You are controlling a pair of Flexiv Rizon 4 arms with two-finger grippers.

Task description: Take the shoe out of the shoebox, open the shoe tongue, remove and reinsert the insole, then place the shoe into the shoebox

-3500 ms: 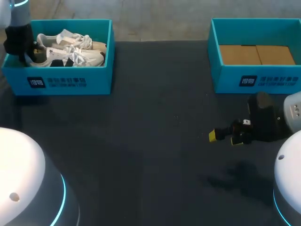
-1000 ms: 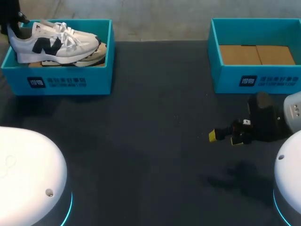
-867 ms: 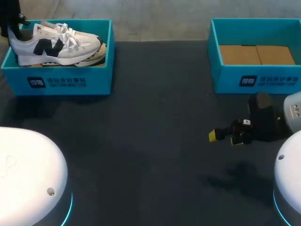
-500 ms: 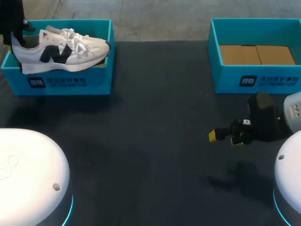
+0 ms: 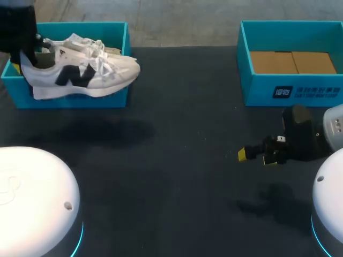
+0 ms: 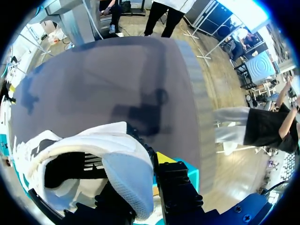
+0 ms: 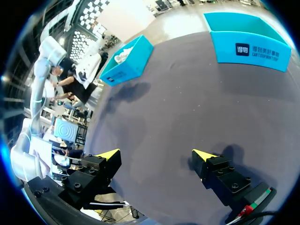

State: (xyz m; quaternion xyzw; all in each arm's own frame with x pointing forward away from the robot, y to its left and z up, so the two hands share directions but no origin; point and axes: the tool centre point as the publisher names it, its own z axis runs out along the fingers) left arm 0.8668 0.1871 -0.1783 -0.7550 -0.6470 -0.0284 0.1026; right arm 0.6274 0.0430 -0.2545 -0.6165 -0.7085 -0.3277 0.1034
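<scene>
Robot lab bench, a test rig rather than a home or shop.
Dark matte table (image 5: 177, 160) with a white machine arm at each near corner, the left arm (image 5: 32, 198) and the right arm (image 5: 329, 209), each housing ringed with a glowing blue light. At the far edge sit two matching teal cartons, the left shoebox (image 5: 80, 24) and the right shoebox (image 5: 300, 91), placed symmetrically, one per arm.

The left arm (image 5: 32, 198) and right arm (image 5: 329, 203) wear glossy white domed shells, each edged by a thin glowing blue ring (image 5: 74, 227). The right gripper (image 7: 157, 153) is black: 2 blocky fingers with yellow wedge tips, small round screws (image 7: 77, 185), and thin red and green wires (image 7: 243, 212) at its base. The left gripper (image 6: 105, 180) is black too, on a blue mount (image 6: 246, 208)
</scene>
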